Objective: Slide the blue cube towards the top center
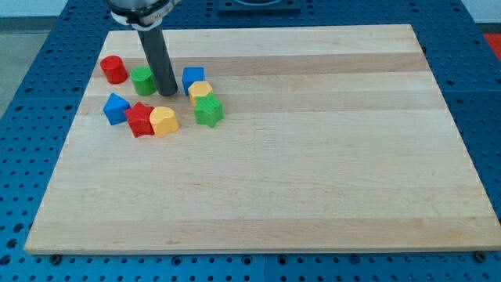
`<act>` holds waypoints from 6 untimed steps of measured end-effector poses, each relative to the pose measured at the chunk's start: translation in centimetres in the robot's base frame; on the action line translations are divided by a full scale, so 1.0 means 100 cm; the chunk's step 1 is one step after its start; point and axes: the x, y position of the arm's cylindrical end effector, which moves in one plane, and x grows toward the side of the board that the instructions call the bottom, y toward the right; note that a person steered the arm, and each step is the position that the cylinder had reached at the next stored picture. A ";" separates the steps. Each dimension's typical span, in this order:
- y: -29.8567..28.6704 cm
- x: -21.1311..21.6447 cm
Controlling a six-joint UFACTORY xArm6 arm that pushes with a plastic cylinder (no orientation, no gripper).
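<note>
Eight blocks: all sit near the top left of the wooden board.
My tip: I see a bare rod with no hand, between the green cylinder and the blue cube.
Blue cube: just right of my tip, touching the yellow block.
Others: red cylinder, blue block, red block, yellow heart, green star.

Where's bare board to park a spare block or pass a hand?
Everything right of the green star and blue cube is bare, out to the wooden board's right edge, as is the strip below the yellow heart. The upper left is crowded: my tip sits between the green cylinder and blue cube.
</note>
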 end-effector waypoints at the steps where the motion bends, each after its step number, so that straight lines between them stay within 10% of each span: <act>1: 0.001 0.000; 6: 0.107 -0.021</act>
